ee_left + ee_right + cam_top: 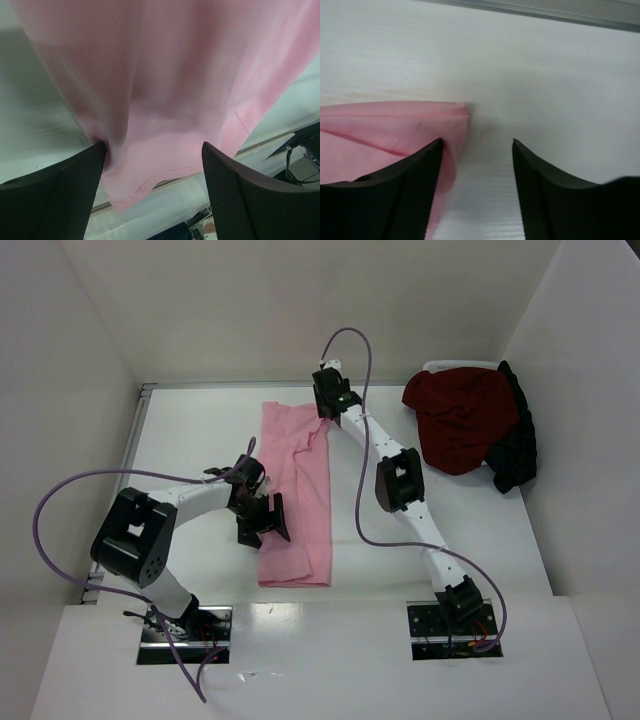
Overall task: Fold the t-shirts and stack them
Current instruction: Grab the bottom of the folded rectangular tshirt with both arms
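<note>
- Top view: pink t-shirt [298, 530] lying mid-table [200, 440] as a long narrow strip, folded lengthwise, running from the far side toward the arm bases. Maroon t-shirt [460, 420] and black t-shirt [518, 445] heaped together in the far right corner, well apart from the pink one and not folded by the look of it.
- Same view, arms: left arm bent hard at the elbow and swung inward, left pincer [262, 520] down at the strip's left edge, toward the near half. Right arm stretched long, right pincer [325, 392] at the strip's far right corner.
- Left wrist view: left pincer [154, 146] gaping wide, pink t-shirt [165, 90] filling the gap, one finger [60, 190] touching a fold of it. Nothing clamped. Thin floppy knit, so probably very light, zero stiffness, happy to sag and slide out of a fold.
- Right wrist view: right pincer [477, 142] spread apart too, bare table [545, 75] between the fingers, folded corner of the pink t-shirt [385, 125] just beside the left-hand finger, not pinched.
- Handling guess: best pinched low against the table, through all layers at a folded edge or corner, both ends together, to keep the layers from shearing apart.
</note>
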Controlling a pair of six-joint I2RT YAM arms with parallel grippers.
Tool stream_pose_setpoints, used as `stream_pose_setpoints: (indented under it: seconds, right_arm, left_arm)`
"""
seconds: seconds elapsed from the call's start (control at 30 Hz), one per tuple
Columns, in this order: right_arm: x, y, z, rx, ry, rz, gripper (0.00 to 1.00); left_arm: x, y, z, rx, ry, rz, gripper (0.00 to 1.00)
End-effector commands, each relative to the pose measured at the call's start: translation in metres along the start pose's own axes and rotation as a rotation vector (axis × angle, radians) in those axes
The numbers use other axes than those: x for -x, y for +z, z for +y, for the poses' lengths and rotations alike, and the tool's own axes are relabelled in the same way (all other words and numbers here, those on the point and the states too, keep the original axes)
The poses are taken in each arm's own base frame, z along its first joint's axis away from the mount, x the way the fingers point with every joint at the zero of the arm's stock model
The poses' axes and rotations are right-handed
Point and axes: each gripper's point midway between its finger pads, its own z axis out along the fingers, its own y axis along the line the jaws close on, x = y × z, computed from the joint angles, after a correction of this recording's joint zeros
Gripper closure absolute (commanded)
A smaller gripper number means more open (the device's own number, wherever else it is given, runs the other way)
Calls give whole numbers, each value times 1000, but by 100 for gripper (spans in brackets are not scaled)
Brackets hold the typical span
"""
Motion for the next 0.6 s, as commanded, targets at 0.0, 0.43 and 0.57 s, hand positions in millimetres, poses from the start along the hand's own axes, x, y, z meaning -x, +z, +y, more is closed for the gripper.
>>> stream_pose_setpoints:
  seconds: [0.0,0.43,0.57]
  right_arm:
    - [54,-26,1,5,84,-118,33]
    - [99,-149,17,365,220,-55,6]
    - [66,-200,8,501,342,-28,0]
  left_arm:
    - [-7,15,18,61,12,39,15]
    - [18,-63,-8,69,56,-223,3]
    - [15,-74,-11,39,36,-275,1]
